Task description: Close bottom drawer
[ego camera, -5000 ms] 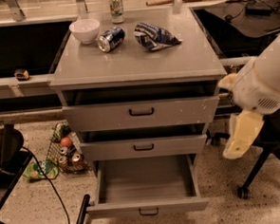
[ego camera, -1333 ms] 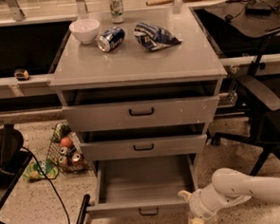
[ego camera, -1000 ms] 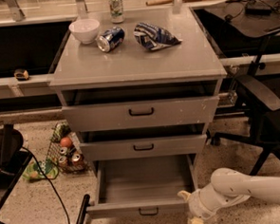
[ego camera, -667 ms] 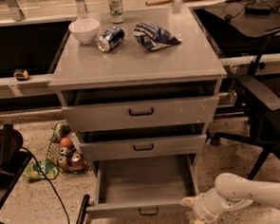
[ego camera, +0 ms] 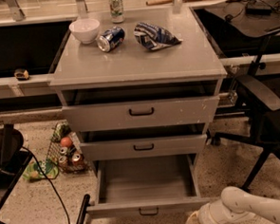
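The bottom drawer (ego camera: 146,206) of the grey cabinet (ego camera: 137,62) is pulled far out, its plain grey interior empty and its small dark loop handle (ego camera: 148,212) facing me. The middle drawer (ego camera: 143,147) and the top drawer (ego camera: 141,114) stand slightly open. My gripper (ego camera: 193,221) is at the bottom of the view, low at the right end of the bottom drawer's front panel, on the end of the white arm (ego camera: 241,205) coming in from the lower right.
On the cabinet top are a white bowl (ego camera: 85,30), a tipped can (ego camera: 111,38), an upright can (ego camera: 116,1) and a crumpled bag (ego camera: 155,35). A wire basket (ego camera: 65,154) of cans sits on the floor at left. A black office chair (ego camera: 261,106) stands at right.
The arm swung down from the cabinet's right side to floor level, then shifted slightly right and lower by the bottom drawer's right front corner. The drawer has not visibly moved.
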